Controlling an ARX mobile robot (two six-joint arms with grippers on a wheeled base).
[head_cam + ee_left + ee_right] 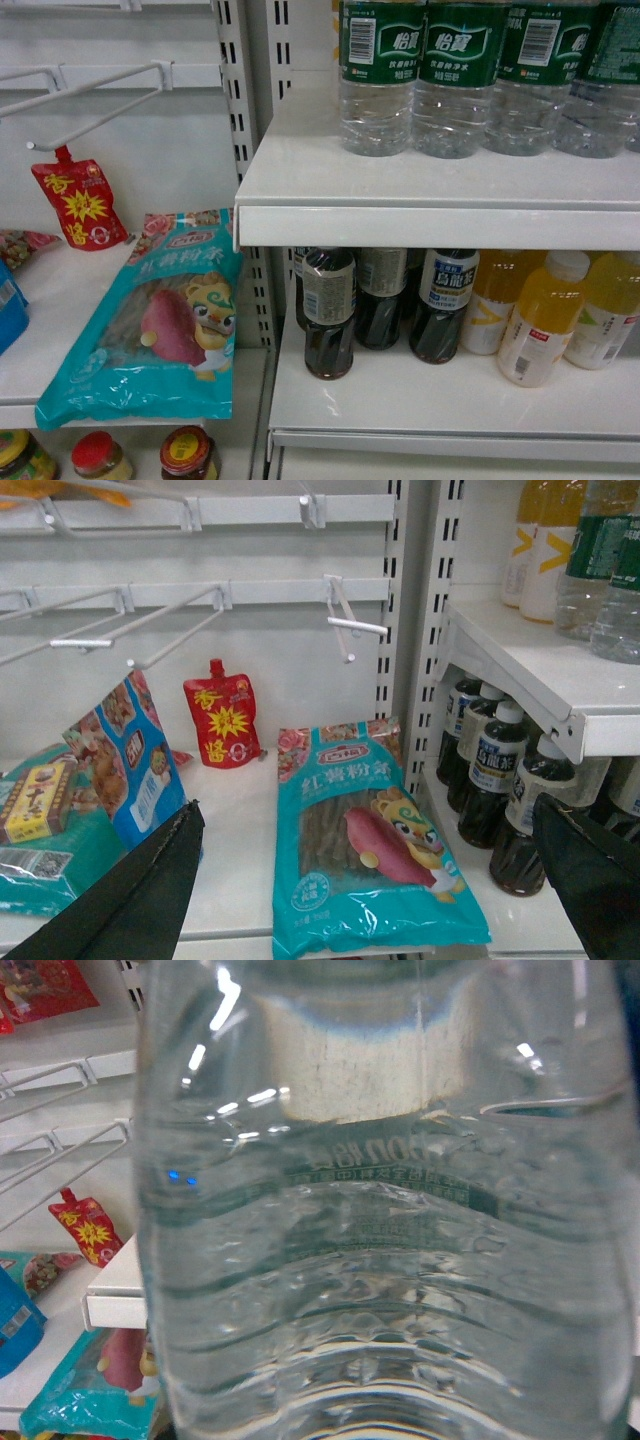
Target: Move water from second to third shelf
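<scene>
A clear ribbed bottle of water (pixel 390 1260) fills almost the whole right wrist view, pressed close to the camera; my right gripper's fingers are hidden behind it, and it appears shut on this bottle. Several more green-labelled water bottles (pixel 455 80) stand in a row on the upper white shelf (pixel 430 185) in the head view, also seen in the left wrist view as water bottles (pixel 615 570). My left gripper (pixel 367 805) hangs open, with its black fingers (pixel 150 900) spread wide over a teal snack bag (pixel 370 850). Neither arm shows in the head view.
Dark tea bottles (pixel 328 310) and orange juice bottles (pixel 540 320) stand on the lower shelf (pixel 440 405). Left bay: teal bag (pixel 160 320), red pouch (pixel 78 205), blue packet (pixel 135 760), wire hooks (pixel 345 625). Jars (pixel 185 455) sit below.
</scene>
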